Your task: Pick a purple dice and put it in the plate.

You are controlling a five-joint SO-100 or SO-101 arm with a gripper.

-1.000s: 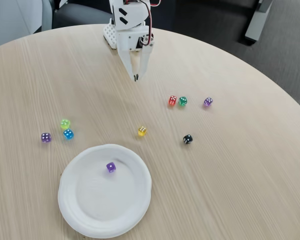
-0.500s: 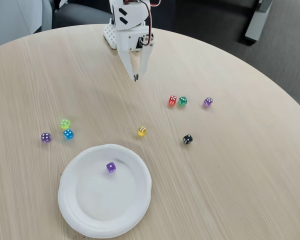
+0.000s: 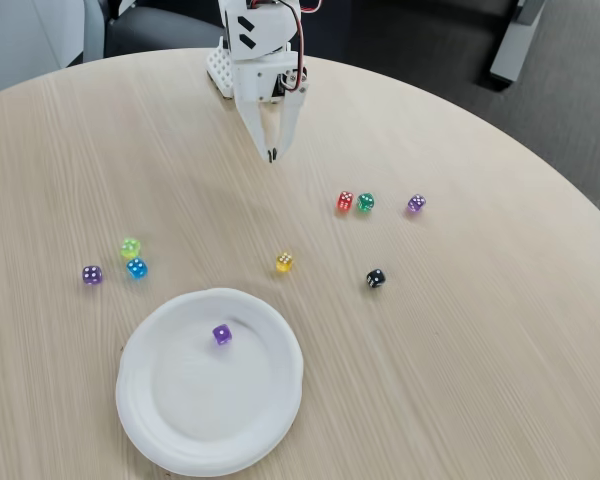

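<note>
- Far left in the fixed view, a lavender die (image 3: 92,274) sits alone on the pale wooden table (image 3: 480,330), near a touching pair: a lime-green die (image 3: 130,248) and a blue die (image 3: 137,268) just below it.
- Next comes the plate (image 3: 140,400), white and ribbed at the rim, low in the picture.
- And there's the purple dice (image 3: 222,335), lying inside the plate, up toward its far side, clear of the rim.
- Up top, the white arm reaches down; its gripper (image 3: 271,156) points at bare table with the fingertips pinched together, nothing between them, well apart from every die.
- A yellow die (image 3: 284,262) sits just past the plate's upper right edge, on the table between gripper and plate.
- Further right, a red die (image 3: 345,201) and a green die (image 3: 365,202) sit side by side, close to touching.
- A black die (image 3: 376,278) lies below them, on its own.
- Rightmost is a pinkish-purple die (image 3: 416,204), level with the red and green pair.
</note>
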